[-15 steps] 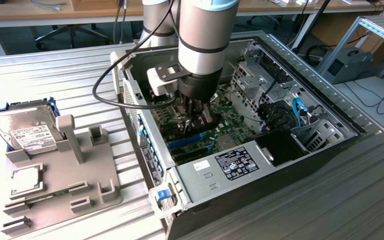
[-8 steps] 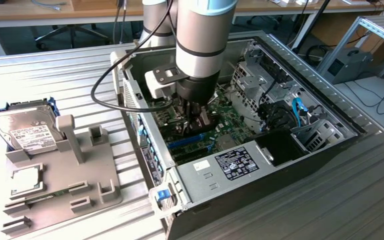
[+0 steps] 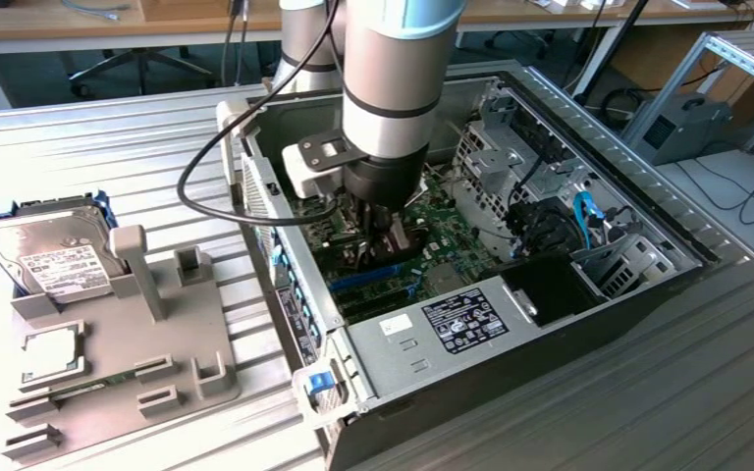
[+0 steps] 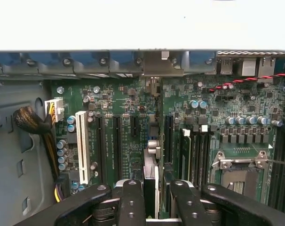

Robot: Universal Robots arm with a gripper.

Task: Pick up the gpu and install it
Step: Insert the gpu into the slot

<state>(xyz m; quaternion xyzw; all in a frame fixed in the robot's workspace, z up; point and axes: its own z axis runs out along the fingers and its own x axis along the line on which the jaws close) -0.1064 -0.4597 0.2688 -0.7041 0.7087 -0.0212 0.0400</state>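
One tray (image 3: 115,373) at the exterior view's left, carrying the hard drive (image 3: 50,257) propped in its holder and a small square chip (image 3: 52,353) seated nearer the camera. One open computer case (image 3: 652,285) to the right, side panel off so the motherboard (image 4: 128,141) is reachable from above. One gpu (image 4: 152,160), held edge-on between my fingers (image 4: 133,207), my gripper (image 4: 154,202) closed narrowly on it, lowered over an expansion slot (image 4: 116,141) row, apparently for seating.

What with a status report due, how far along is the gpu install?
Done: pickup. The gpu stands on edge, clamped in the gripper, inside the computer case. In hand: it sits at the motherboard slots. Left: release; full seating cannot be judged.
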